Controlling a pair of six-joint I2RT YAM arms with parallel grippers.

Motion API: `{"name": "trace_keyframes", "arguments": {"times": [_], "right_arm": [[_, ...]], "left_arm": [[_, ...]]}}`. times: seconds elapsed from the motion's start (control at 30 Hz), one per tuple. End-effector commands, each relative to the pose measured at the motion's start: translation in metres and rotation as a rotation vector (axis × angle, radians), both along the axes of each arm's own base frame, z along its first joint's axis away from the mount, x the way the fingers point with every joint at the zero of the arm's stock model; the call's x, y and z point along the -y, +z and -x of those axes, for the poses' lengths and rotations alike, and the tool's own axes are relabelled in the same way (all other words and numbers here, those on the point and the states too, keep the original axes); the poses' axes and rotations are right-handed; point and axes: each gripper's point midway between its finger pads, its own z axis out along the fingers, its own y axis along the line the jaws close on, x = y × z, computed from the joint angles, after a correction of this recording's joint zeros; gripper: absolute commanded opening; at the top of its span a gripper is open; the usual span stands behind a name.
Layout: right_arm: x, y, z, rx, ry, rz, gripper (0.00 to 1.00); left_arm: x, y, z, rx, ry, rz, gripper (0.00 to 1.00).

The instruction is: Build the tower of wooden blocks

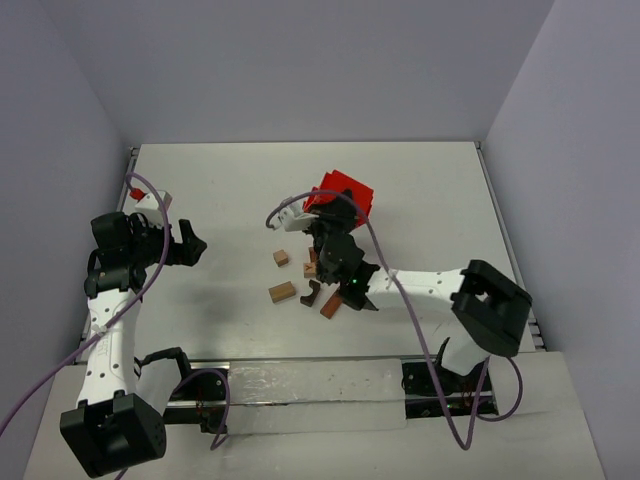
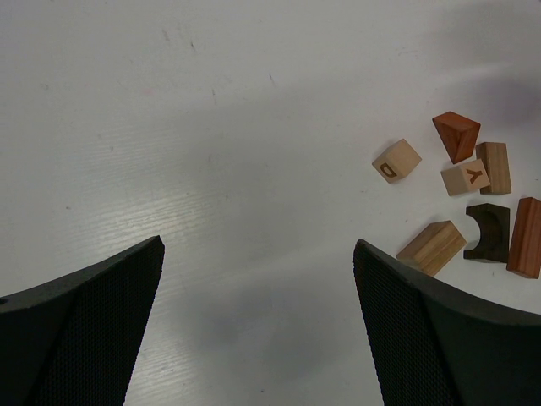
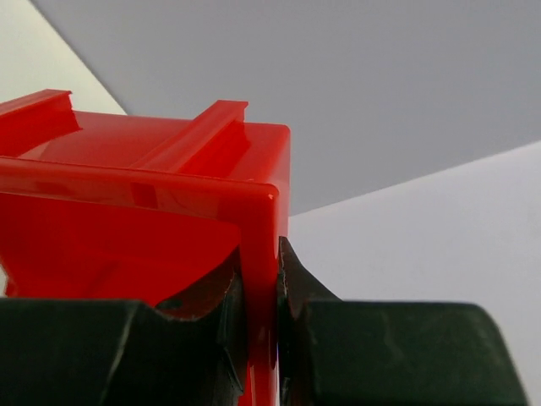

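Pale grey walls (image 1: pixel 300 70) are closing in the white bench (image 1: pixel 430 200) on its left, far and right sides, and soft light is glaring off the matte, faintly scuffed top. Near the left edge the left claw (image 1: pixel 193 246) is hanging above bare surface with its fingers spread wide and nothing between them. A purple cable (image 1: pixel 150 285) is looping along that arm.

About the middle of the bench the wood blocks (image 1: pixel 282 292) are lying loose in a small scatter. In the left wrist view they are showing as a tan cube marked D (image 2: pixel 397 160), a reddish wedge (image 2: pixel 456 135), a cube marked Y (image 2: pixel 466 178), a short brown bar (image 2: pixel 494 167), a dark arch (image 2: pixel 488 232), a tan bar (image 2: pixel 431 248) and a reddish bar (image 2: pixel 526 238).

Just beyond them, toward the far edge, the red bin (image 1: pixel 345 190) is sitting tilted. The right claw (image 3: pixel 260 254) is pinching the bin's thin wall, its fingers closed tight on either side of the plastic.
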Motion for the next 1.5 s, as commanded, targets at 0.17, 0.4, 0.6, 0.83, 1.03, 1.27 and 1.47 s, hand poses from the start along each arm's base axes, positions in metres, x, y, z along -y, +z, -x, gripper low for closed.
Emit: {"name": "trace_keyframes", "arguments": {"times": [0.17,0.4,0.6,0.83,1.03,1.27,1.47], "right_arm": [[0.001,-0.027,-0.006,-0.387,0.117,-0.16,0.0],[0.023,-0.045,0.0,-0.608,0.155,-0.187,0.0],[0.097,-0.051,-0.006,-0.855,0.135,-0.262,0.0],[0.196,-0.09,0.015,-1.151,0.126,-0.138,0.0],[0.273,-0.095,-0.015,-1.14,-0.135,-0.39,0.0],[0.36,-0.123,-0.025,-1.083,-0.392,-0.754,0.0],[0.393,-0.158,-0.038,-1.094,-0.464,-0.963,0.0]], "left_arm": [[-0.003,0.02,-0.006,0.07,-0.006,-0.015,0.99],[-0.002,0.021,-0.005,0.072,-0.013,-0.014,0.99],[0.001,0.019,-0.004,0.067,-0.032,-0.006,0.99],[0.004,0.018,-0.003,0.06,-0.049,0.003,0.99],[0.003,0.019,-0.004,0.063,-0.04,-0.001,0.99],[0.004,0.015,-0.004,0.046,-0.051,0.007,0.99],[0.004,0.014,-0.004,0.041,-0.05,0.011,0.99]]}}
